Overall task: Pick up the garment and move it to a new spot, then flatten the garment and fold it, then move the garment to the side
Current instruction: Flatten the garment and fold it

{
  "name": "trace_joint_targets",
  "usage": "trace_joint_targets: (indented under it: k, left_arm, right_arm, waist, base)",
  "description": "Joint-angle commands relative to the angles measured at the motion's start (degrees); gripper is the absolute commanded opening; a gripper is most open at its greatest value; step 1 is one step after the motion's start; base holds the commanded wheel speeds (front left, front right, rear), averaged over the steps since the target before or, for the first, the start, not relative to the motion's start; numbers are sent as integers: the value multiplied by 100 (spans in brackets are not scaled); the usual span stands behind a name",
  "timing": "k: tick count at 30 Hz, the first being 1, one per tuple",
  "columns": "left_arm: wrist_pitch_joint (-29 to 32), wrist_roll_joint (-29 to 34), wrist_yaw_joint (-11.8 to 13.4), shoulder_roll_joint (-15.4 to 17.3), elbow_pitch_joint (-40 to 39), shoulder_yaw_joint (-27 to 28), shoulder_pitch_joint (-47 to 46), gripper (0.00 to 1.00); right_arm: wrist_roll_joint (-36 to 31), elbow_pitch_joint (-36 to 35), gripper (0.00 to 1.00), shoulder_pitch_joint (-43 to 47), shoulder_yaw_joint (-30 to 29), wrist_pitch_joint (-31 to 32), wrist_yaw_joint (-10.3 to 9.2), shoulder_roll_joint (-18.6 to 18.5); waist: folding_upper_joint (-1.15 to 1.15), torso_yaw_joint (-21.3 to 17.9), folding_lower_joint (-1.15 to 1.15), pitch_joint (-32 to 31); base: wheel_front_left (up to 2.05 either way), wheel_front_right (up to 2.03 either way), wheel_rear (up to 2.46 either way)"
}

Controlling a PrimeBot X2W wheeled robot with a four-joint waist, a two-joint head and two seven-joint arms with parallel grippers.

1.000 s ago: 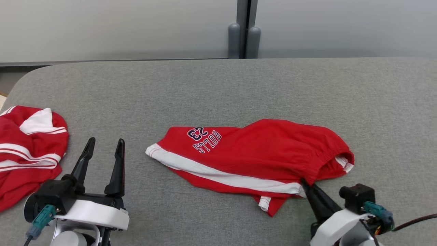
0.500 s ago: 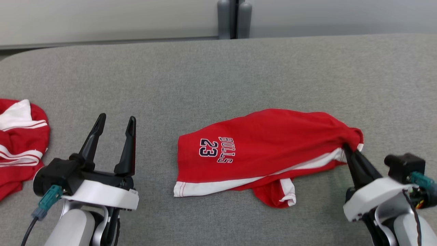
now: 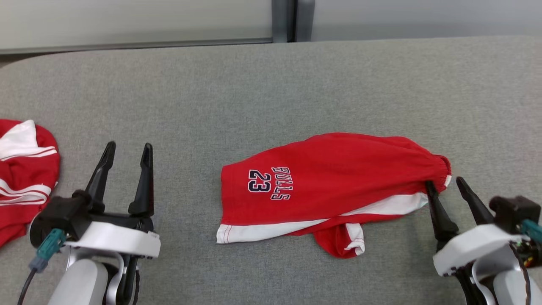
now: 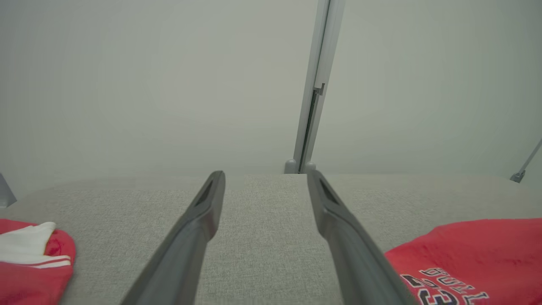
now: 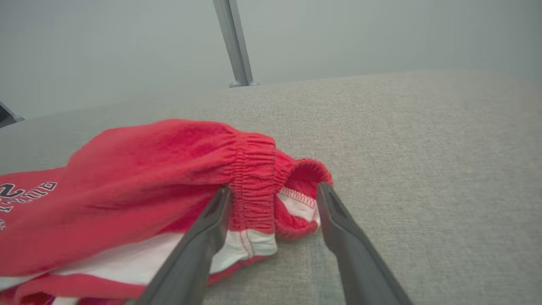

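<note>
Right fingers (image 3: pixel 439 212) have sprung apart, freeing shorts (image 3: pixel 338 178) lettered BULLS 23; left fingers (image 3: pixel 143 182) wide, empty.

Well left of the shorts (image 3: pixel 330 178), a second red garment (image 3: pixel 21 169) runs off the view's edge. One leg of the shorts lies partly hidden underneath.

Grey table (image 3: pixel 254 84): shorts (image 3: pixel 330 169), second garment (image 3: pixel 21 169)
</note>
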Motion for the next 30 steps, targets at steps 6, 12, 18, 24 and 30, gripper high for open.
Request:
trace_joint_targets:
  k: [6,12,18,24,30]
  left_arm:
    - [-24,92,16,-43,-3,234,432,100]
    - [-25,176,68,-82,10,278,837,100]
    - [-12,201,101,-142,29,165,1150,100]
    - [47,178,157,-128,-7,130,1266,100]
    - [122,159,149,-119,-16,64,1249,100]
  right_arm:
    - [-91,-487,100,478,-151,-398,-3,32]
    - [-268,-1074,100,658,-73,-391,-3,-32]
    - [-342,-1420,100,887,-101,-214,-3,25]
    - [-373,-1565,100,1055,-133,-120,-3,113]
    - [-362,-1576,100,1137,-161,-114,-3,156]
  waist:
    - [0,-143,0,-412]
    - [0,-176,0,-808]
    - [0,-145,0,-1105]
    - [0,-168,0,-1173]
    - [0,-185,0,-1200]
  base:
    - [0,0,0]
    - [0,0,0]
    - [0,0,0]
    - [0,0,0]
    - [0,0,0]
